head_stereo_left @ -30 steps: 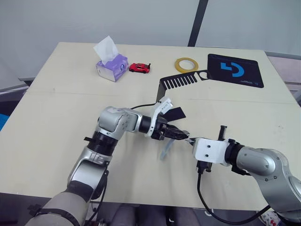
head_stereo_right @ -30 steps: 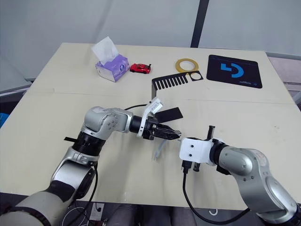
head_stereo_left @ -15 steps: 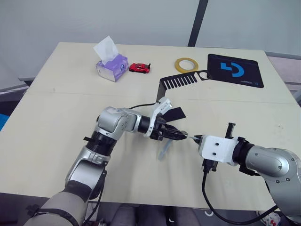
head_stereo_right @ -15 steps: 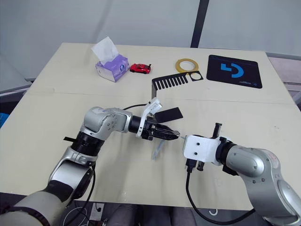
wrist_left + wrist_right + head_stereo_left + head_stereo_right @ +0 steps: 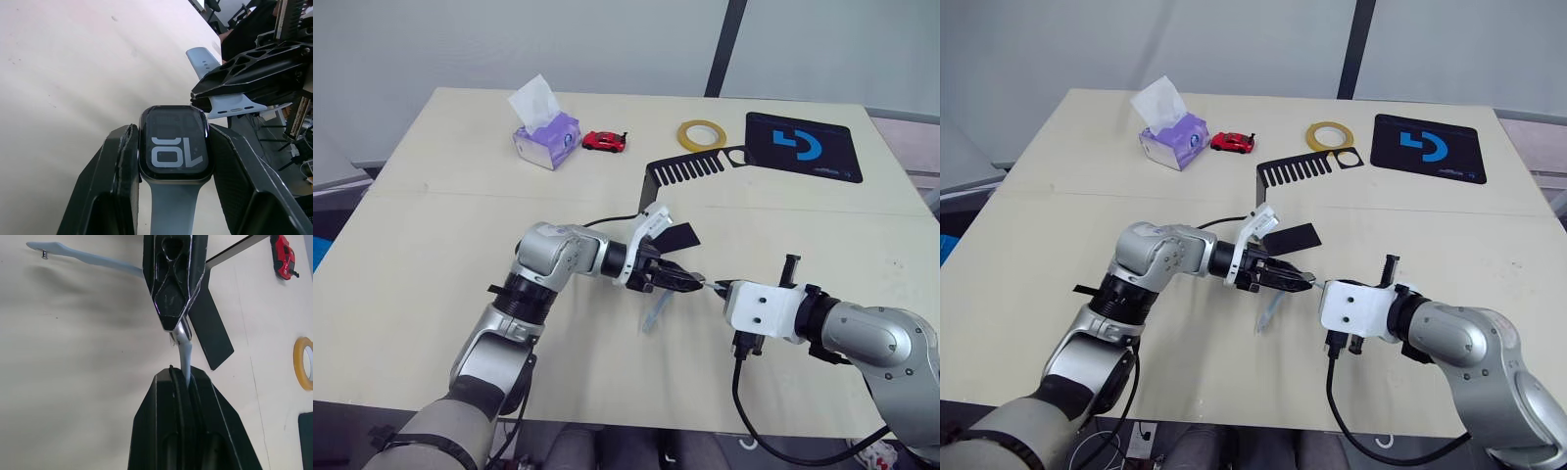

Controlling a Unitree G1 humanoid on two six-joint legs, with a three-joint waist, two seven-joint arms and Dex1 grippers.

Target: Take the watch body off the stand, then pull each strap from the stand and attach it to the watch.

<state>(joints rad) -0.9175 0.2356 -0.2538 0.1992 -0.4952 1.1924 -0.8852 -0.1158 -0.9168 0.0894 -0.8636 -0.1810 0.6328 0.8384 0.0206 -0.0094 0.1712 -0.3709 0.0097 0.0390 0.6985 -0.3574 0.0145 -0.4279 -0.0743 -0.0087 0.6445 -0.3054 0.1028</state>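
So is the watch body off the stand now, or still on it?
Off. The watch body sits clamped between the left gripper fingers above the table, well apart from the stand, one strap hanging from it.

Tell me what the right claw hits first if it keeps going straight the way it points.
Probably the watch held in the left claw. The right claw, shut on a strap, points straight at it, nearly touching; exact depth is unclear.
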